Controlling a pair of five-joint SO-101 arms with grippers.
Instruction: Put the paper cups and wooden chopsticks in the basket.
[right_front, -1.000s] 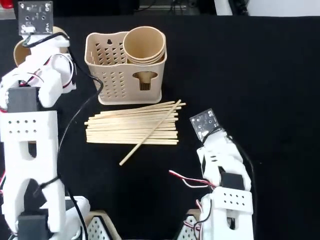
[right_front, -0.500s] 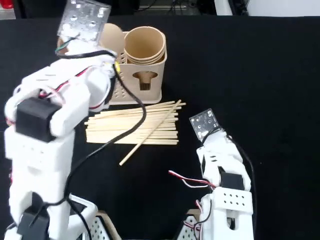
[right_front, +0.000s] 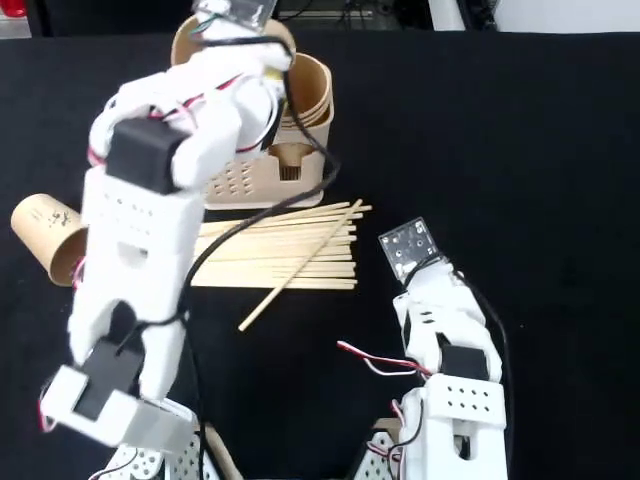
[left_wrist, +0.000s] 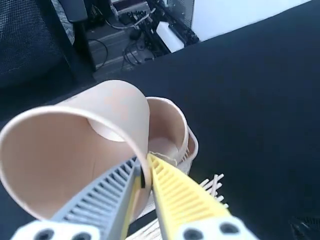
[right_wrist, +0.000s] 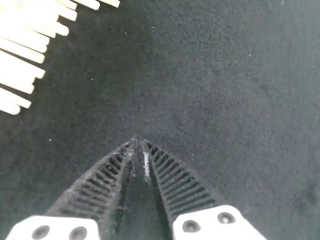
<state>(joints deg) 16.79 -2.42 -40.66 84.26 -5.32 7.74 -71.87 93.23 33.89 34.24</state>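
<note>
The black surface (right_front: 540, 150) carries everything. The basket (right_front: 300, 182) sits just below the left fingers (left_wrist: 151, 167). The chopsticks (right_front: 280, 252) lie in a loose pile on the surface, one stick slanting across the rest and none in the basket. Their ends are just beside the right fingers (right_wrist: 139, 154), which are pressed together on nothing above bare surface. A stack of cups (right_front: 312, 88) already stands in the basket, on the side nearer the right fingers. The left fingers pinch the wall of the held cup (left_wrist: 75, 150), which hangs beside that stack and looks not yet let go. The loose cup (right_front: 45, 238) lies on its side, well apart from both pairs of fingers. By my judgement the cups are mostly done. This drop, the loose cup and all the chopsticks are left.
</note>
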